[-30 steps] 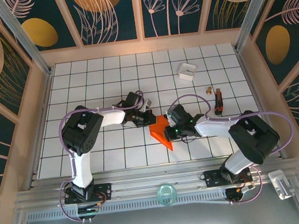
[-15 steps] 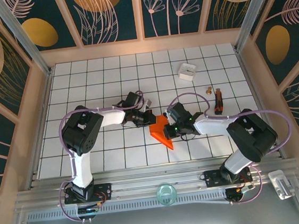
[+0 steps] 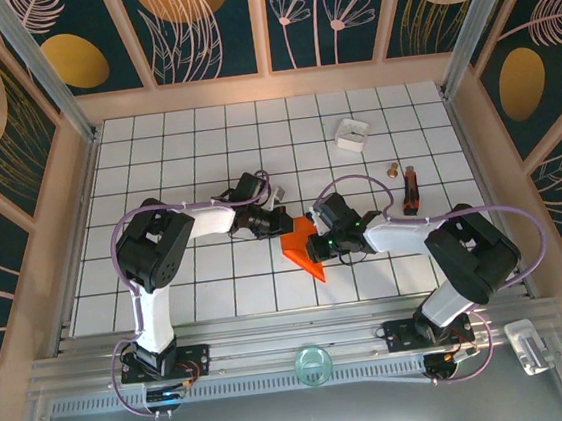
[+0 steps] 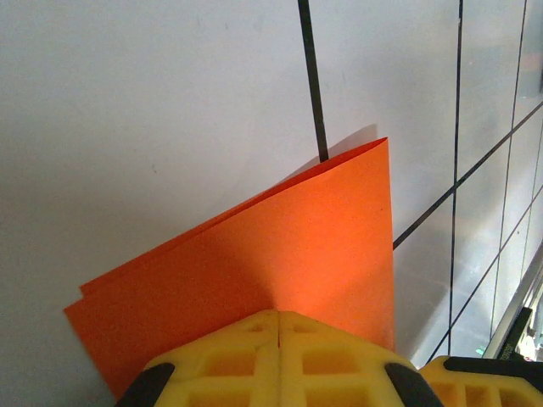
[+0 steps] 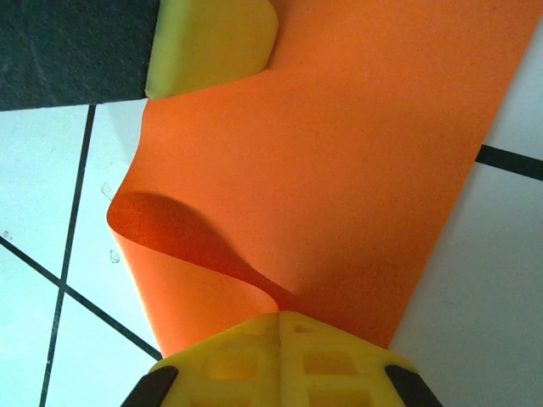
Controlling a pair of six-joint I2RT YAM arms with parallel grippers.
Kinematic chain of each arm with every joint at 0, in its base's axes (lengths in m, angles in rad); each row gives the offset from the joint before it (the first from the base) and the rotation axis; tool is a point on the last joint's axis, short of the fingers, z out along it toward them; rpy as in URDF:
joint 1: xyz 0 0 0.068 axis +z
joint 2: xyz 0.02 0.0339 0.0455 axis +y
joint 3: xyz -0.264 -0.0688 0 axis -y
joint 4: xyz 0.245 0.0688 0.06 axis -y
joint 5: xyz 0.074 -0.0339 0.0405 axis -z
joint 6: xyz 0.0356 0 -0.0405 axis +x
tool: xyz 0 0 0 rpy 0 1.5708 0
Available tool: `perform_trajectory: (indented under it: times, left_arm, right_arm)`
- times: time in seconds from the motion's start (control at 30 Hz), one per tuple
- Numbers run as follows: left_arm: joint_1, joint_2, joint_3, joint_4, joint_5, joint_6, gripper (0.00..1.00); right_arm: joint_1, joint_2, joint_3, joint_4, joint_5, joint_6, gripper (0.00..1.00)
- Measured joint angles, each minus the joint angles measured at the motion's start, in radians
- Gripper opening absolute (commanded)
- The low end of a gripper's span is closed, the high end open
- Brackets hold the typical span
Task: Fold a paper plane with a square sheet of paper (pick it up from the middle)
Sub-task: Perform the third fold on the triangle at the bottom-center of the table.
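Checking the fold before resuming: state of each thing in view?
thin orange-red folded paper sheet: doubled over, one layer bulging, gripped by both tools.
left tool: shut on the sheet.
right tool: shut on the sheet.
small white box: on the table, apart from both tools.

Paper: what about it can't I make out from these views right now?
- Top view: paper lies partly under the right gripper; creases too small to read.
- Left wrist: near edge hidden behind the left gripper.
- Right wrist: sheet cut off by the top edge; near edge behind the yellow fingers.
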Motion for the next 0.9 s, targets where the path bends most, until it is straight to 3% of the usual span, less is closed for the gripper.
perform_trajectory:
  times: [0.9]
  left_arm:
    - [0.0, 0.0, 0.0, 0.0, 0.0, 0.0, 0.08]
  right_arm:
    - [0.0, -0.001, -0.014, 0.006, 0.004, 0.014, 0.01]
